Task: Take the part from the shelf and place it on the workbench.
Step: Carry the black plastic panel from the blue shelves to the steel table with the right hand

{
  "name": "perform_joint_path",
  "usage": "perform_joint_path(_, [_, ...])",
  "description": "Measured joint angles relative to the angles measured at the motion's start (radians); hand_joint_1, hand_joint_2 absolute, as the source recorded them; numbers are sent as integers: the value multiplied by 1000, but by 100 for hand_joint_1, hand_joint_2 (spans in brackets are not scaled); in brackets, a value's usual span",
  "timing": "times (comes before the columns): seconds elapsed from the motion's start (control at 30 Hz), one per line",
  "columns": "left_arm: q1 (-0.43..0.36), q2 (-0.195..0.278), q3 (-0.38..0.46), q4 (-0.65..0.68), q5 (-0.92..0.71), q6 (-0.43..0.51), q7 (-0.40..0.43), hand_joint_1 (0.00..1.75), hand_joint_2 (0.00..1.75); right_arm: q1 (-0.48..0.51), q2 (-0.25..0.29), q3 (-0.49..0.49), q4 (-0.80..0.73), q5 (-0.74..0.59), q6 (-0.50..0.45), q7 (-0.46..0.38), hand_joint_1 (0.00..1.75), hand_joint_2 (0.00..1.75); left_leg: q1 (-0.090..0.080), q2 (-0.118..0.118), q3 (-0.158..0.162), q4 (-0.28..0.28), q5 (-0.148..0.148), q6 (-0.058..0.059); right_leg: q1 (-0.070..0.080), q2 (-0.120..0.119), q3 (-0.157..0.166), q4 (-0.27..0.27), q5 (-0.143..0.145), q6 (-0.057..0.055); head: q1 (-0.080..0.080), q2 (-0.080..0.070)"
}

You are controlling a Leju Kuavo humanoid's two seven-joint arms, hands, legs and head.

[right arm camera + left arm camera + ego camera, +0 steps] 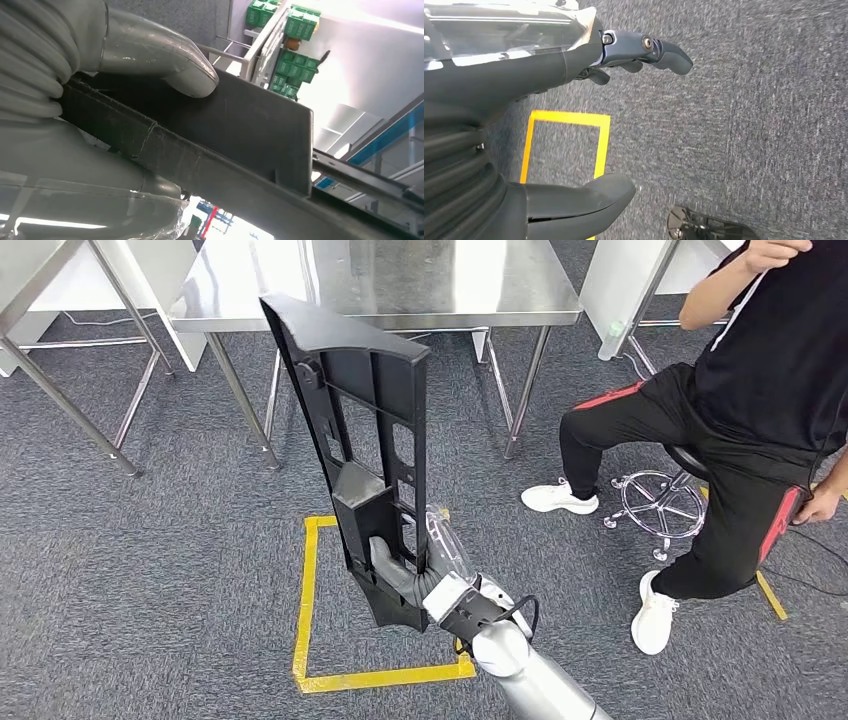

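Right now the right hand (405, 565) is clenched around the lower end of the long black ribbed plastic part (360, 430), the grey thumb (165, 60) pressed flat on one face in the right wrist view. That part stands nearly upright above the hand, its upper end reaching up in front of the shiny steel tabletop (520, 290), not yet resting on it. Because the grip sits so low, most of the part's length hangs unsupported above the fingers; I judge it could pivot in the grasp or slip if the arm swings quickly. Its tall top edge might also strike the tabletop rim on approach instead of passing over it. The left hand (574, 65) hangs released over the grey carpet floor (749, 125), fingers apart, holding nothing. A seated person in black clothes (760, 410) is near on the robot's right, so a toppling part could fall their way.
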Motion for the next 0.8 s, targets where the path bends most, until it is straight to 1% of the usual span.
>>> perform_joint_path(0.03, [0,-1,0,0,0,0,0,0,175,0,-1,-1,-2,2,-3,1,175,175,0,-3,6,1,-5,-3,-3,0,31,-74,38,9,0,0])
perform_joint_path(0.07, [0,-2,0,0,0,-1,0,0,175,-2,-1,-2,-5,4,-5,2,175,175,-3,-6,10,3,-12,-8,-4,0,63,-145,70,12,0,0])
perform_joint_path(0.1, [-1,-2,0,0,0,-1,0,0,175,-4,0,-3,-8,6,-8,5,175,175,-5,-8,13,5,-18,-14,-5,0,86,-197,91,8,0,0])
perform_joint_path(0.13, [-1,-2,1,0,-1,-1,0,0,175,-7,0,-4,-11,8,-11,8,175,175,-6,-9,14,6,-24,-19,-4,0,99,-225,100,1,0,0])
perform_joint_path(0.17, [-1,-2,1,0,-2,-1,1,0,175,-9,1,-5,-14,9,-15,13,175,175,-7,-9,15,7,-28,-25,-3,1,102,-231,100,-9,-1,0])
perform_joint_path(0.23, [-2,-1,1,-1,-3,-1,2,0,175,-11,3,-7,-21,10,-19,19,175,175,-2,-7,16,8,-35,-35,-6,1,108,-234,97,-26,-1,0])
perform_joint_path(0.27, [-2,-1,1,-1,-4,0,2,0,175,-11,4,-8,-23,11,-21,20,175,175,0,-5,11,24,-45,-41,-9,1,114,-237,95,-34,-2,0])
perform_joint_path(0.3, [-3,-1,1,-1,-5,0,3,0,175,-12,5,-8,-25,11,-22,21,175,175,2,-3,-6,60,-63,-47,-13,1,122,-239,93,-41,-2,0])
perform_joint_path(0.33, [-3,-1,1,-2,-6,1,3,0,175,-12,7,-8,-26,11,-22,21,175,175,4,0,-36,118,-86,-51,-14,0,130,-240,89,-48,-3,0])
perform_joint_path(0.37, [-3,-1,1,-2,-7,1,3,0,175,-12,7,-8,-26,11,-23,21,175,175,6,3,-76,188,-111,-56,-14,0,136,-240,84,-52,-4,0])
perform_joint_path(0.4, [-3,-1,2,-2,-8,1,3,0,175,-10,8,-8,-26,11,-23,21,175,175,8,4,-118,252,-129,-59,-13,0,140,-240,79,-54,-4,0])
perform_joint_path(0.43, [-2,-1,2,-2,-8,1,3,0,175,-8,8,-8,-26,11,-23,22,175,175,9,5,-151,291,-130,-61,-13,0,146,-240,73,-54,-4,0])
perform_joint_path(0.47, [-2,-1,2,-2,-8,1,3,0,175,-7,8,-8,-26,11,-23,22,175,175,11,6,-166,293,-109,-62,-13,1,153,-240,67,-53,-4,0])
perform_joint_path(0.5, [-1,-1,3,-2,-8,2,3,0,175,-5,8,-8,-26,11,-23,22,175,175,12,7,-159,253,-69,-60,-14,2,163,-240,59,-50,-4,0])
perform_joint_path(0.53, [-2,0,4,-2,-8,2,3,0,175,-4,8,-8,-26,11,-23,22,175,175,12,9,-136,185,-19,-58,-14,2,175,-240,51,-47,-4,0])
perform_joint_path(0.57, [-2,0,4,-2,-8,2,3,0,175,-4,8,-9,-26,11,-23,22,175,175,11,12,-107,117,14,-55,-13,2,184,-241,42,-42,-3,0])
perform_joint_path(0.6, [-3,1,4,-2,-8,2,3,0,175,-5,8,-9,-26,11,-23,22,175,175,8,13,-81,64,33,-50,-11,2,190,-242,34,-36,-3,0])
perform_joint_path(0.63, [-4,1,5,-2,-7,2,2,0,175,-6,8,-10,-26,12,-23,22,175,175,4,14,-64,34,36,-44,-8,2,192,-245,29,-30,-3,0])
perform_joint_path(0.67, [-4,1,5,-2,-7,2,2,0,175,-7,8,-10,-27,12,-23,22,175,175,1,13,-57,25,26,-38,-5,1,197,-245,27,-22,-4,0])
perform_joint_path(0.73, [-4,0,5,-2,-6,3,0,0,175,-6,9,-12,-28,14,-24,22,175,175,-2,11,-45,15,20,-20,-4,0,206,-242,25,-10,-4,0])
perform_joint_path(0.77, [-3,-1,5,-2,-5,4,0,0,175,-6,10,-13,-28,15,-24,22,175,175,-2,9,-37,10,18,-11,-3,0,205,-227,22,-6,-4,0])
perform_joint_path(0.8, [-3,-2,5,-2,-5,4,-1,0,175,-7,10,-14,-28,15,-24,22,175,175,-2,8,-27,7,17,-3,-4,1,189,-196,15,-4,-3,0])
